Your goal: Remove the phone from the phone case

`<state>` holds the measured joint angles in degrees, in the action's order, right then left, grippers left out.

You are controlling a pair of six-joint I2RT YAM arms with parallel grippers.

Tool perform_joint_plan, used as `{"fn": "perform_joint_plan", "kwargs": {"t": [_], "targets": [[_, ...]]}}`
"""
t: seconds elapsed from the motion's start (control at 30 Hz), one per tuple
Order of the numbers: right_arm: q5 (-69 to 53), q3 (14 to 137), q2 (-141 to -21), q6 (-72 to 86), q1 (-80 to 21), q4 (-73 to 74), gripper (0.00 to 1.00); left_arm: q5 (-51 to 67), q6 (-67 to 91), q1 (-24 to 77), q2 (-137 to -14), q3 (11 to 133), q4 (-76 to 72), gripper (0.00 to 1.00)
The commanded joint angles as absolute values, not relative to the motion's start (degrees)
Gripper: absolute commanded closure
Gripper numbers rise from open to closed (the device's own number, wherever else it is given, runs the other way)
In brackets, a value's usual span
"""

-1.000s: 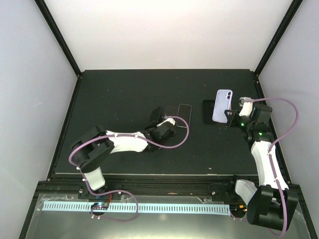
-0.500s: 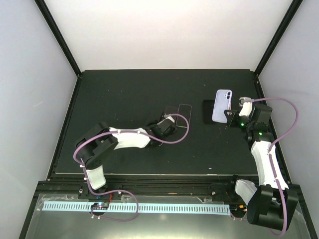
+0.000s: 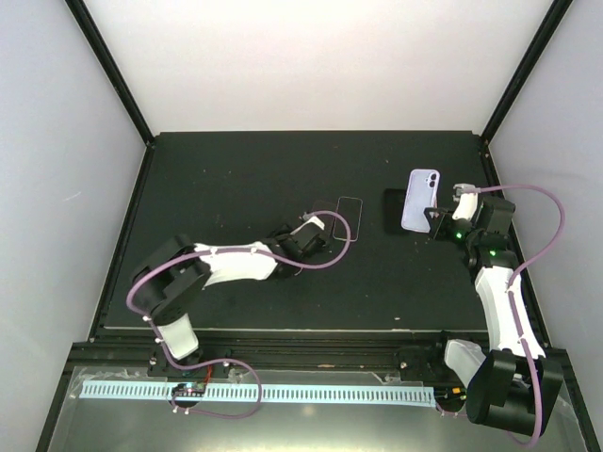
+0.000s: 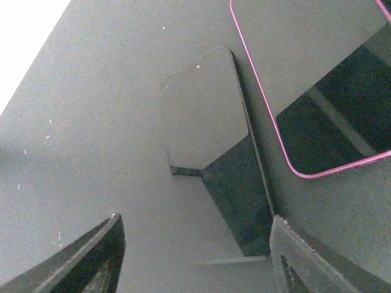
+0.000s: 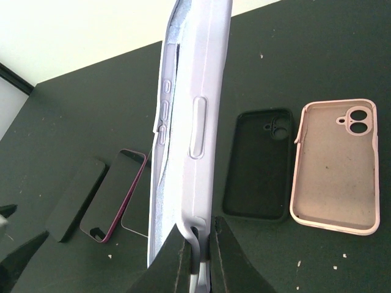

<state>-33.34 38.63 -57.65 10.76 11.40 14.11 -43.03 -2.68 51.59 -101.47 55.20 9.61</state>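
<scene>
Place: robot laboratory test cell.
Enclosure: plain white walls [image 3: 320,56] set in black frame posts [image 3: 108,68].
Work surface: matte black tabletop [image 3: 236,179].
Equipment: left arm [image 3: 236,264] and right arm [image 3: 499,301] bolted at its near edge, trailing purple cables [image 3: 562,226].

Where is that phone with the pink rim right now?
Top view: the pink-rimmed phone lies flat around the middle of the table, just right of the black slab beneath the left gripper.
</scene>
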Motion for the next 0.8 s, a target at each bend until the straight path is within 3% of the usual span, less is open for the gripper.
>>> {"fn": "perform_joint_plan", "kwargs": {"t": [0.0, 0.23, 0.4, 0.5, 0.63, 0.67, 0.77], "targets": [[-33.5, 39.6, -57.1, 10.0, 11.9, 12.1, 0.99, -36.6, 3.8, 51.5, -88.8, 51.4, 10.0, 0.29], [-21.3, 44.5, -59.0, 3.1, 12.0, 17.3, 0.99, -27.2, 10.6, 51.3, -75.5, 51.8, 18.4, 0.17], [-13.8, 58.4, -68.5, -16.8, 13.1, 34.2, 0.99, -12.6, 13.9, 51.5, -71.5, 58.9, 32.1, 0.16], [-15.9, 65.5, -75.1, -21.6, 17.0, 42.8, 0.99, -9.0, 13.5, 51.6, -65.5, 58.2, 33.6, 0.14], [-18.9, 71.9, -84.0, -24.5, 20.7, 49.7, 0.99, -10.9, 12.6, 51.5, -58.0, 61.1, 39.8, 0.07], [-19.1, 72.7, -85.8, -24.5, 21.2, 50.2, 0.99, -12.9, 11.5, 51.5, -55.5, 60.7, 40.2, 0.03], [-18.5, 75.2, -91.0, -24.7, 21.9, 50.8, 0.99, -20.4, 6.9, 51.2, -51.0, 55.5, 38.2, 0.01]]}}
